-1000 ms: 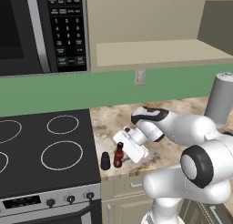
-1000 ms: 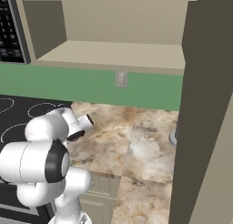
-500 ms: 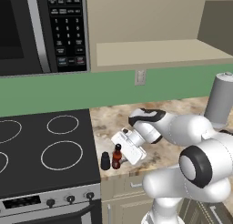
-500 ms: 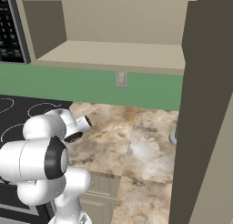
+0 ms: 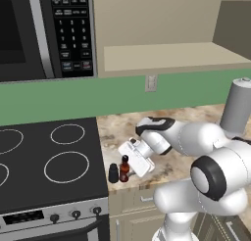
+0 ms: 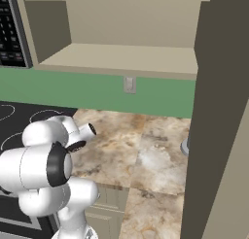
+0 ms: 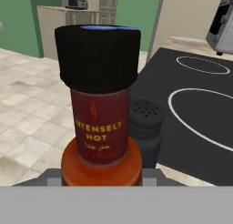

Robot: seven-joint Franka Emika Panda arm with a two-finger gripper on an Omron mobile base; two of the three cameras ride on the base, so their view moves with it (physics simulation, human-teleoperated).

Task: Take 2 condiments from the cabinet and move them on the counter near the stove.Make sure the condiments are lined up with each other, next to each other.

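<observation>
While we set the slim red-brown sauce bottle (image 5: 124,168) beside the short black shaker (image 5: 113,173):
Our gripper (image 5: 128,162) seems to clasp the bottle; lower straight, then let go gently.

The slim red-brown sauce bottle (image 7: 101,141) is showing a smooth, faintly glossy body like plastic, under a matt black cap and a dark red label with yellow print. The short black shaker (image 7: 145,127), close beside it, is looking dull and matt, its top dotted with holes. The mottled beige-and-brown stone-look counter (image 5: 193,118) is appearing smooth. The black glass cooktop (image 5: 49,161) is looking flat and sleek. The tall grey cylinder (image 5: 237,105) is showing a brushed, metal-like finish.
</observation>
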